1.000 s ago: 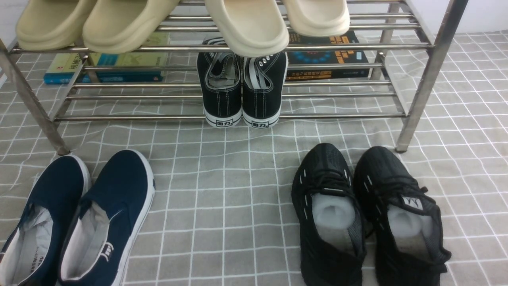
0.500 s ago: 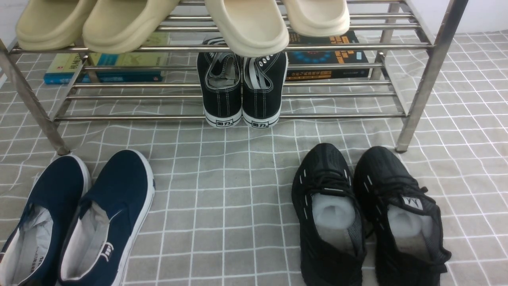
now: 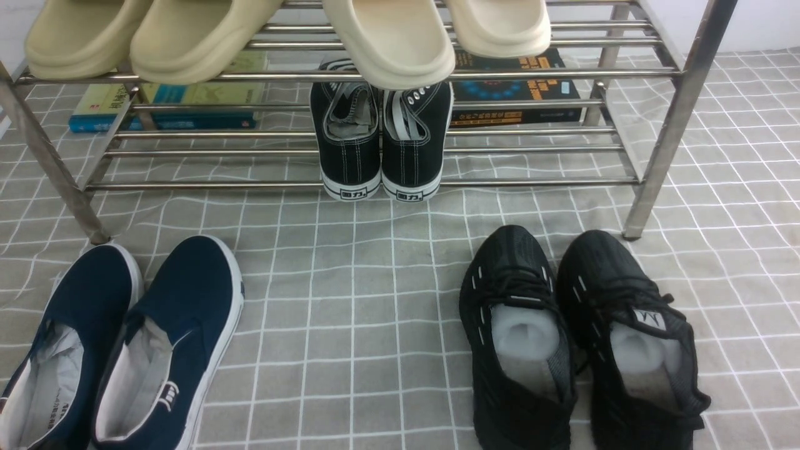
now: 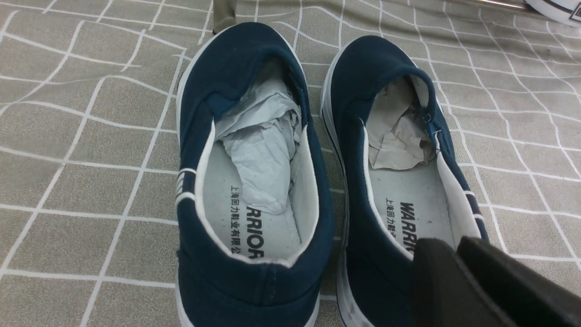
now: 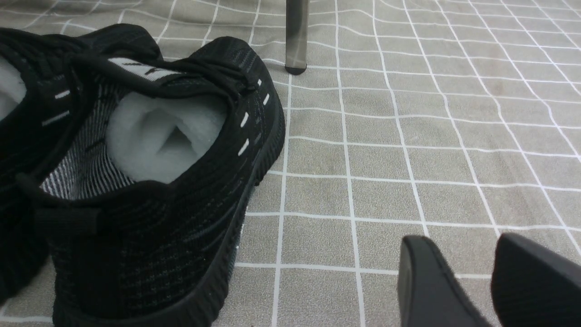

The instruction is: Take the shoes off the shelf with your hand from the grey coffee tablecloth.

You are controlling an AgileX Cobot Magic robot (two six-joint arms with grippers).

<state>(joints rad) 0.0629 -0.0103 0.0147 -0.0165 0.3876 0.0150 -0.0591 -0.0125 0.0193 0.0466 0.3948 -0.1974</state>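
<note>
The shoes, a navy slip-on pair [image 3: 169, 312] with white soles, stand side by side on the grey coffee tablecloth [image 3: 375, 281] at the front left, in front of the shelf [image 3: 662, 144]. In the left wrist view both shoes [image 4: 199, 91] show crumpled paper inside. My left gripper [image 4: 454, 243] sits at the heel end of the right-hand shoe [image 4: 363, 68], both fingers above the shoe, almost together. My right gripper [image 5: 460, 245] hovers open over bare cloth beside the black mesh shoes [image 5: 181, 227]. Neither hand shows in the front view.
Black lace-up sneakers [image 3: 381, 150] stand on the shelf's lower tier, heels outward. Beige slippers [image 3: 387, 37] lie on the upper tier. Books [image 3: 187, 100] lie under the shelf at the back. The black mesh pair [image 3: 575, 325] stands front right, near a shelf leg [image 5: 296, 36].
</note>
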